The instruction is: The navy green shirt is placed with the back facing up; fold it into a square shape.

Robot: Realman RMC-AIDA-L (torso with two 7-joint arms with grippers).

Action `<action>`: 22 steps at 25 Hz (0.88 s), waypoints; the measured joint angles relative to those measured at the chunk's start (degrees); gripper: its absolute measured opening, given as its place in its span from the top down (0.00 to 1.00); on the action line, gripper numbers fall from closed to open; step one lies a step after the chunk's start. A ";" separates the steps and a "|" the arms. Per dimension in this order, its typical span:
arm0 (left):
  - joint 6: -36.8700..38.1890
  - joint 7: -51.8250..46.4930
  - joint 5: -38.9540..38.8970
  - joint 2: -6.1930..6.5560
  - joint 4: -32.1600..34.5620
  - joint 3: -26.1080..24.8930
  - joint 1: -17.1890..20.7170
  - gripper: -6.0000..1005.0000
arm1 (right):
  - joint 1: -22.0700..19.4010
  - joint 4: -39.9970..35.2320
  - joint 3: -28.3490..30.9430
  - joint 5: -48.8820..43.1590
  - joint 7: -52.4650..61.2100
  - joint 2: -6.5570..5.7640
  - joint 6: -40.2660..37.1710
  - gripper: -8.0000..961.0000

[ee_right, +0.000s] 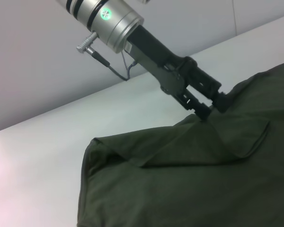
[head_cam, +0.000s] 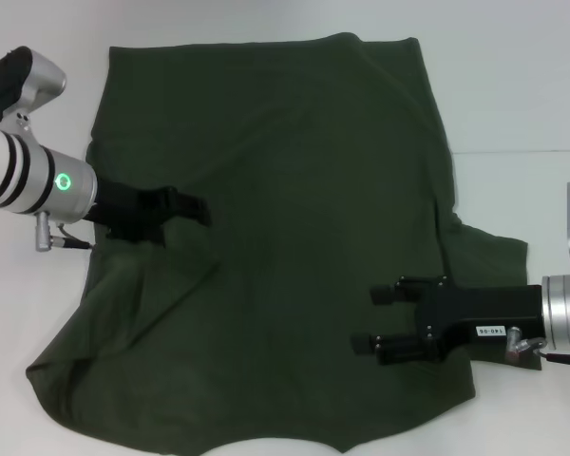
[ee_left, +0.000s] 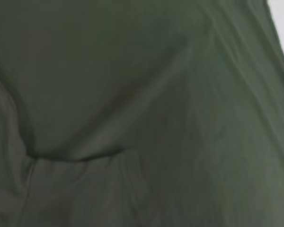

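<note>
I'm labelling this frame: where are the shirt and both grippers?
navy green shirt point(head_cam: 285, 190): head view, flat middle of the cloth.
left gripper point(head_cam: 198, 209): head view, at the fingertips over the shirt.
right gripper point(head_cam: 372, 319): head view, midway between its spread fingertips.

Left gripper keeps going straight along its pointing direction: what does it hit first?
More of the navy green shirt. The left gripper points toward the robot's right across the cloth, low over it or touching; the right gripper sits off that line, nearer the robot.

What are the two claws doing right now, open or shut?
Left claw: half open, over the shirt.
Right claw: open, holding nothing, above the shirt.
</note>
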 joint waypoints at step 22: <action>-3.47 12.54 -6.22 -2.63 0.88 3.14 5.18 0.11 | 0.60 -0.12 -0.08 -0.81 1.53 0.18 -0.12 0.05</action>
